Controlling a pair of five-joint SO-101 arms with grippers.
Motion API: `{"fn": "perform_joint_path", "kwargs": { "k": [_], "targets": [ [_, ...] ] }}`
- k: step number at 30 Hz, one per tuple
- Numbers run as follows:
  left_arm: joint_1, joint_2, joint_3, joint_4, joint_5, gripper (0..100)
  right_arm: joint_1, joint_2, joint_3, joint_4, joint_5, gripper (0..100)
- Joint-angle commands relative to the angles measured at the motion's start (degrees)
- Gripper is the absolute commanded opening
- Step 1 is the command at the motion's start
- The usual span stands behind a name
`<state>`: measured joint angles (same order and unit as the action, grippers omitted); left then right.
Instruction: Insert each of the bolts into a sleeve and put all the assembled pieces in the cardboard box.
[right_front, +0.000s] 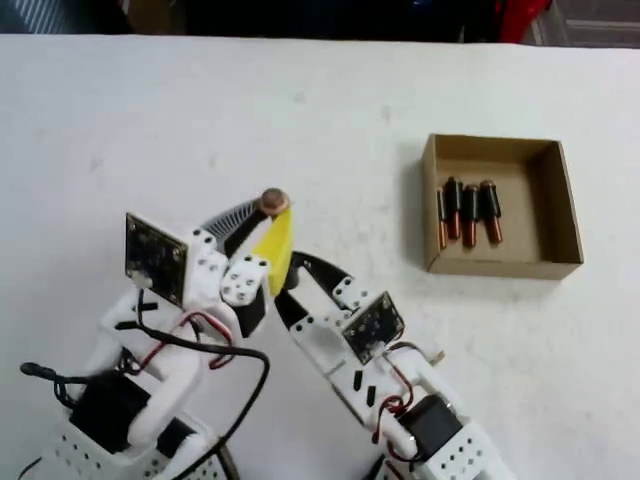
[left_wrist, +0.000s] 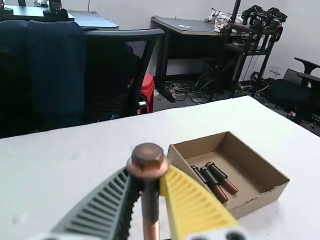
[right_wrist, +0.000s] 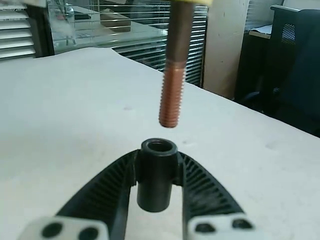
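My left gripper (left_wrist: 147, 192) is shut on a copper bolt (left_wrist: 148, 172), held upright with its hex head (right_front: 274, 201) on top. In the right wrist view the bolt's threaded end (right_wrist: 171, 100) hangs just above a black sleeve (right_wrist: 155, 172), with a small gap between them. My right gripper (right_wrist: 156, 182) is shut on that sleeve, which stands upright with its bore facing up. In the high view the right gripper (right_front: 290, 290) sits under the left one's yellow finger (right_front: 274, 246). The cardboard box (right_front: 557, 190) to the right holds several assembled pieces (right_front: 468, 212).
The box (left_wrist: 260, 165) stands on the white table (right_front: 330, 120), apart from both arms. Open tabletop lies to the left and behind the grippers. Chairs and desks stand beyond the table's far edge.
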<state>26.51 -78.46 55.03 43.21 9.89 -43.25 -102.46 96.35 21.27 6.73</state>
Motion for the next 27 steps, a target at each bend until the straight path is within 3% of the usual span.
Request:
{"fn": "perform_joint_path", "kwargs": {
  "k": [1,27],
  "targets": [
    [0.8,-0.8,-0.5,-0.2,0.6,2,0.6,-0.7,0.4,-1.5,-0.6,1.7],
    [1.3,-0.8,3.3,3.1,0.6,2,0.6,-0.7,0.4,-1.5,-0.4,1.7]
  ]
}}
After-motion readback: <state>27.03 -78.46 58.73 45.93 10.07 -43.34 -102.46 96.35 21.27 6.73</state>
